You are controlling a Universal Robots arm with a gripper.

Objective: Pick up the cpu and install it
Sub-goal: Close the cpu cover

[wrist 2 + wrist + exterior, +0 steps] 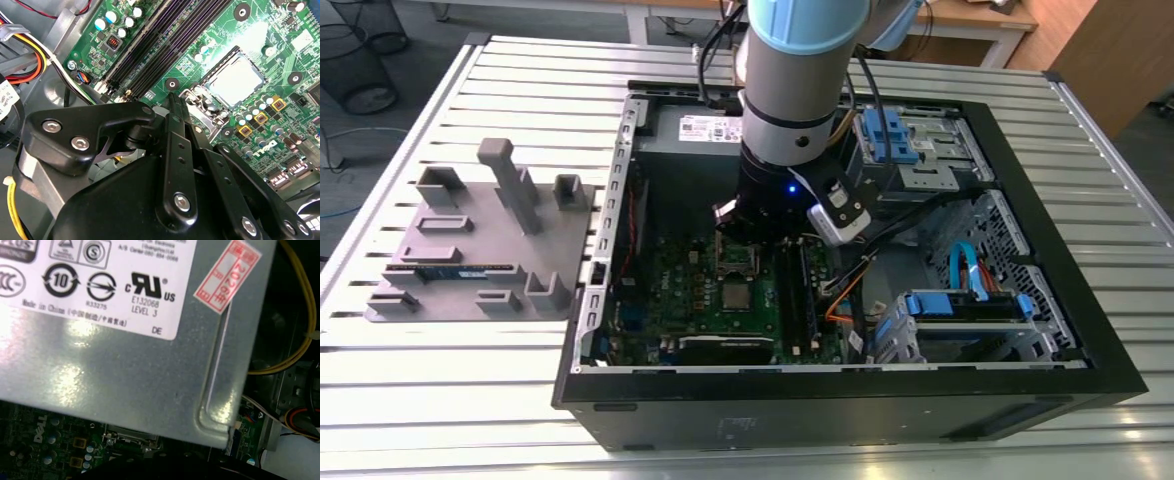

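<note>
On the table the jig lies to the exterior view's left of the case, in which the cpu sits on the motherboard, the gripper just behind it, the power supply farther back.

Table: silver metal top made of long parallel slats that run across the exterior view.

Two things sit directly on it:
- Black PC case, lying flat with the open side up. It surrounds the gripper, which is down inside it, so the case floor is under the gripper and its walls are on all sides.
- Grey fixture plate, flat on the slats with several upright blocks and posts moulded on top. It sits outside the case, well apart from the gripper toward the exterior view's left, and its edge is just beside the case wall.

Table slats show all round both items.
</note>
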